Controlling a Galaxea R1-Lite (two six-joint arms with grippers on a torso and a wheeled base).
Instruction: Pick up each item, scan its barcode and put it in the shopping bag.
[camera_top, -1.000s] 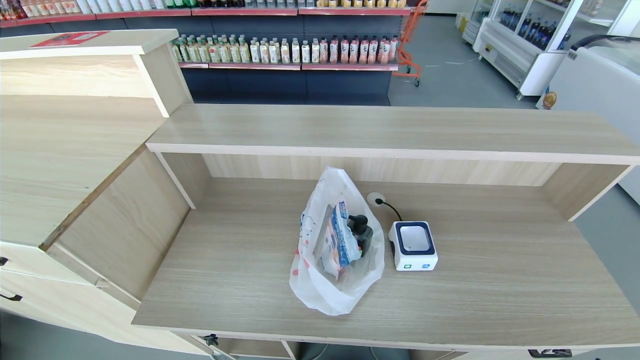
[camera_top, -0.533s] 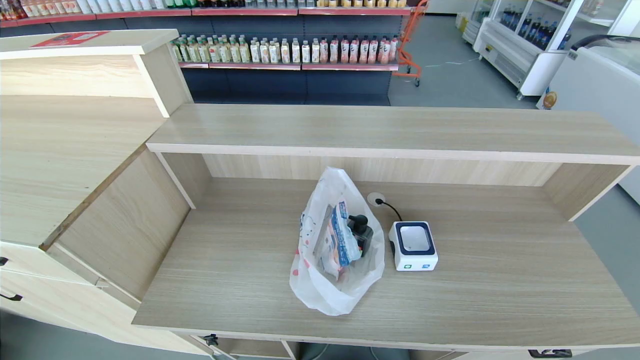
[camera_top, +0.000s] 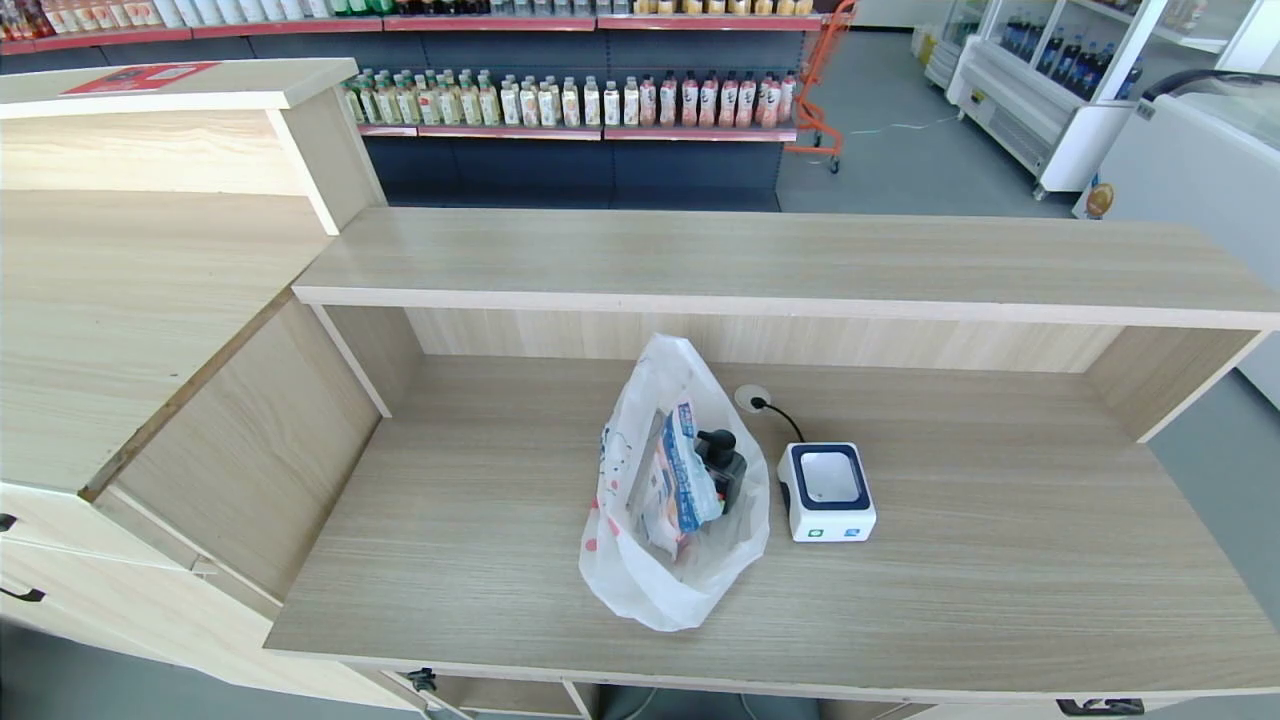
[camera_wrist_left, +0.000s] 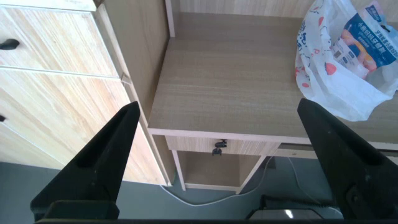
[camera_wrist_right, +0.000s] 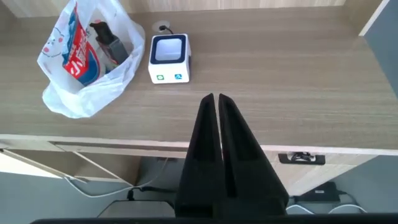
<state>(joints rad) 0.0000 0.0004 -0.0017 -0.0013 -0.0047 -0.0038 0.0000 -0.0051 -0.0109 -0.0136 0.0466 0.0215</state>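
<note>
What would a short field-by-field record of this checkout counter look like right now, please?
counter: light wood, with a raised shelf behind
shopping bag: white plastic, mouth open, just left of the scanner
in bag: blue-and-white packet; dark bottle-like item
scanner: white box, window facing up, black cable running back from it
left pincer: open, empty, off the counter's near edge
right pincer: shut, empty, off the counter's near edge

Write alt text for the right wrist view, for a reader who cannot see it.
A white shopping bag holding a packet and a dark item lies on a wooden counter, a small white scanner beside it. The right gripper, jaws closed and empty, points toward the counter.
</note>
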